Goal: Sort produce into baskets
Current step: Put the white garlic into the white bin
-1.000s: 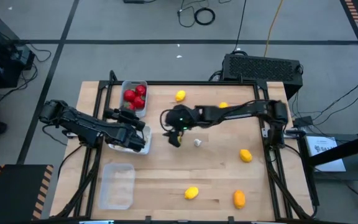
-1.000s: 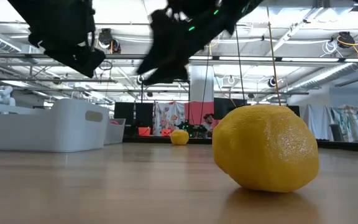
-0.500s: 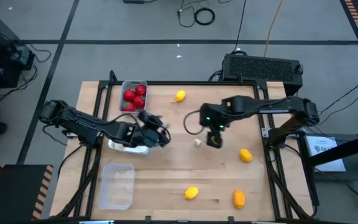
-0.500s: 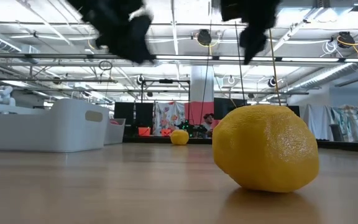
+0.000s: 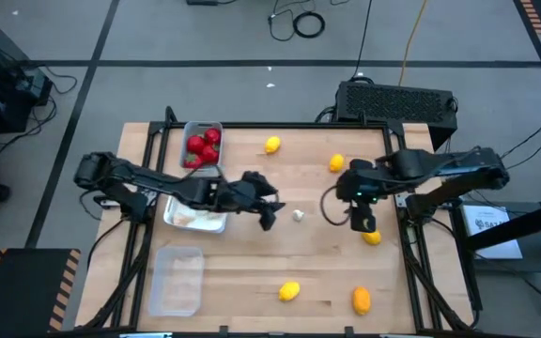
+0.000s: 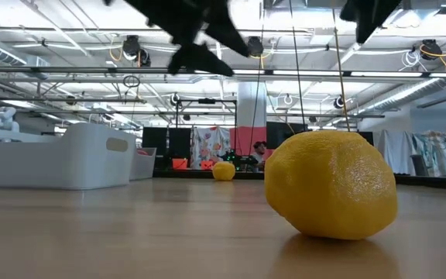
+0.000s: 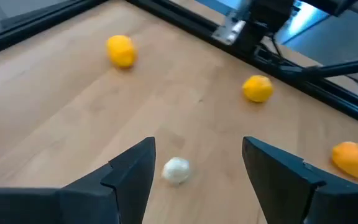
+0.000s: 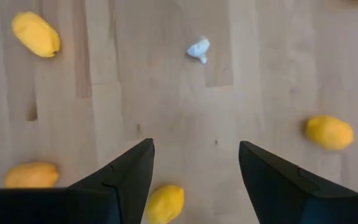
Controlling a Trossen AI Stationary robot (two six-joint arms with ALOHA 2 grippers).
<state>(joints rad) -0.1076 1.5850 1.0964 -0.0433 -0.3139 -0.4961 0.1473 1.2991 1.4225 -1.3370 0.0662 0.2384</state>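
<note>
Produce lies partly sorted: the red fruits already sit together in the greyish basket at the far left of the bench, while the white basket just nearer holds pale pieces, hard to make out under the left arm. The clear basket at the near left looks empty — presumably meant for the yellow and orange pieces, five of which are scattered over the bench, well apart.

One garlic bulb is out in the open at mid-bench. The left tool hangs just beside it with its fingers apart and nothing between them; the left wrist view frames the bulb between them, so this looks like a lining-up for a pick, the bulb bound for the white basket.

The right tool hovers over the right side, fingers also apart and empty, just beside a lemon — but drawing back up and out of the way, leaving the bulb to the left arm.
</note>
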